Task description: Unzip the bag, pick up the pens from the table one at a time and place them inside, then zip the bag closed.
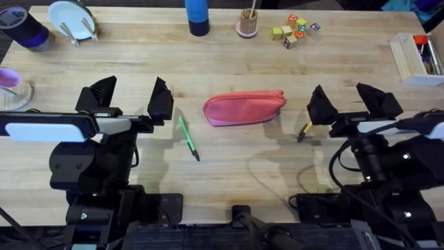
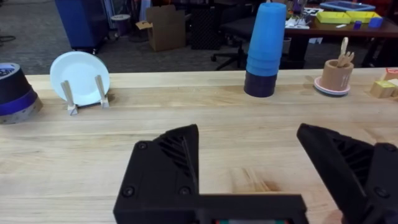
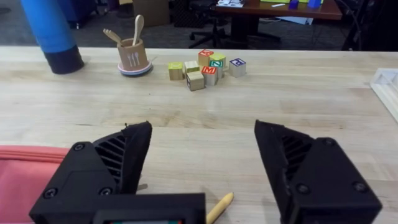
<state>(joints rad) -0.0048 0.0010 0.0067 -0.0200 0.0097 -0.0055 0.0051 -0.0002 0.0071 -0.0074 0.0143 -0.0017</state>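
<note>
The pink-red bag (image 1: 244, 107) lies flat at the middle of the table (image 1: 229, 62), and its end shows in the right wrist view (image 3: 28, 180). A green pen (image 1: 188, 137) lies to its left, near my left gripper (image 1: 131, 98), which is open above the wood with nothing in it (image 2: 249, 168). The yellow-orange pen (image 1: 304, 130) lies right of the bag, partly under my right gripper (image 1: 352, 103); its tip pokes out between the open fingers (image 3: 219, 207). The right gripper (image 3: 202, 165) holds nothing.
Along the far edge stand a white plate in a rack (image 1: 73, 19), a blue cup stack (image 1: 197, 15), a wooden utensil cup (image 1: 248, 23) and coloured blocks (image 1: 295, 30). A tape roll (image 1: 24, 29) sits far left, a white tray (image 1: 411, 59) far right.
</note>
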